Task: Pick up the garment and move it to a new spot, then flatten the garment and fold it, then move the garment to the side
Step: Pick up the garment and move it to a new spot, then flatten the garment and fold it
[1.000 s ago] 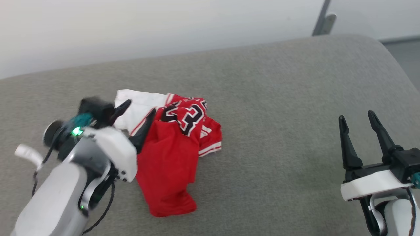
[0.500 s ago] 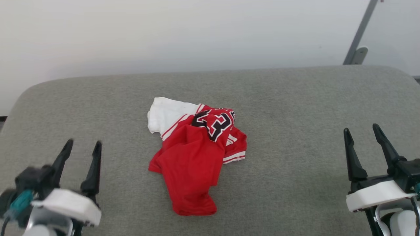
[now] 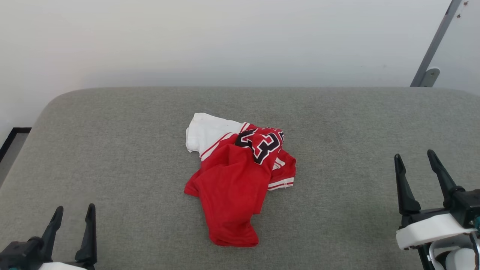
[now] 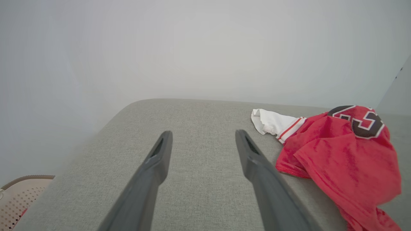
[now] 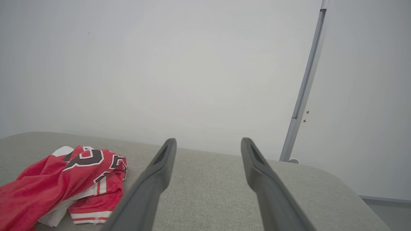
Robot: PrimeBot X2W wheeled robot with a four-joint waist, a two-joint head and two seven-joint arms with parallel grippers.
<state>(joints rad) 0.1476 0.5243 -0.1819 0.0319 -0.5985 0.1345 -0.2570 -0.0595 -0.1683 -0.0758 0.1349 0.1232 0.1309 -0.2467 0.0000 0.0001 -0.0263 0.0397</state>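
the garment (image 3: 232, 187) lies in a crumpled heap between the two grippers, ahead and to the right of the left gripper (image 3: 75, 207) and ahead and to the left of the right gripper (image 3: 413, 153), well apart from both. each gripper hovers with its fingers spread wide and nothing between them.

the likely trouble is the bunching: several layers are folded over one another, so a pinch at the heap's top could catch two or three plies and lift a knot rather than an edge. one white sleeve pokes out on the side nearer the left gripper, while the other seems tucked beneath. a low pinch could also snag the grey cushion (image 3: 337, 120).

the cloth looks thin, soft and limp, a red knit with striped trim and a black, white-edged "23". the cushion is coarse woven fabric, flat with rounded corners, likely to drag on the shirt.
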